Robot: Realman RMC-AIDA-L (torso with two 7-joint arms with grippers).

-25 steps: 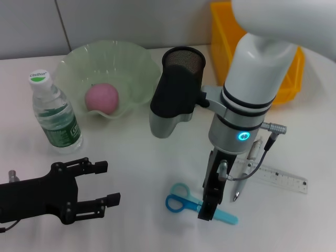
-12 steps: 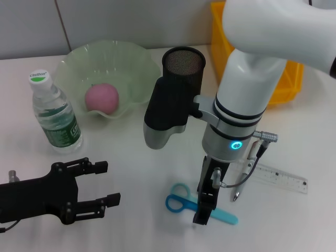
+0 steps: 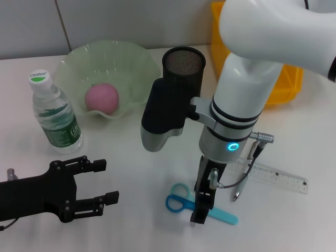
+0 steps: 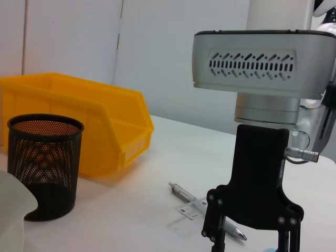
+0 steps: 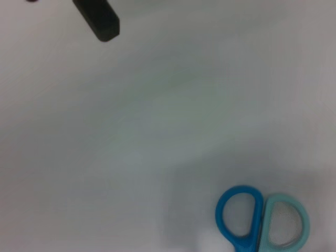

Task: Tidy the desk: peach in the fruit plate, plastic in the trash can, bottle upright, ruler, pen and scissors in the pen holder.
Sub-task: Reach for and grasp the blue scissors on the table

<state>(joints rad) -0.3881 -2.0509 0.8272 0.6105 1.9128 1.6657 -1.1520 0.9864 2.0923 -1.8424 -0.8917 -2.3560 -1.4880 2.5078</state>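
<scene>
Blue scissors (image 3: 223, 215) lie flat on the white desk near its front edge; their handles show in the right wrist view (image 5: 262, 220). My right gripper (image 3: 199, 215) points straight down onto them, its fingers open on either side in the left wrist view (image 4: 252, 244). A pen (image 3: 239, 190) and a clear ruler (image 3: 278, 178) lie just to the right. The black mesh pen holder (image 3: 184, 65) stands behind my right arm. The pink peach (image 3: 102, 98) sits in the green fruit plate (image 3: 131, 63). The bottle (image 3: 55, 113) stands upright. My left gripper (image 3: 107, 182) is open and empty at the front left. Some plastic shows.
A yellow bin (image 3: 291, 79) stands at the back right, also in the left wrist view (image 4: 79, 115) beside the pen holder (image 4: 44, 157). My right forearm hangs over the desk's middle. One fingertip of the left gripper shows in the right wrist view (image 5: 100, 21).
My right arm has shifted a little left and lowered, bringing its gripper down onto the scissors. The left arm and the other objects have not moved.
</scene>
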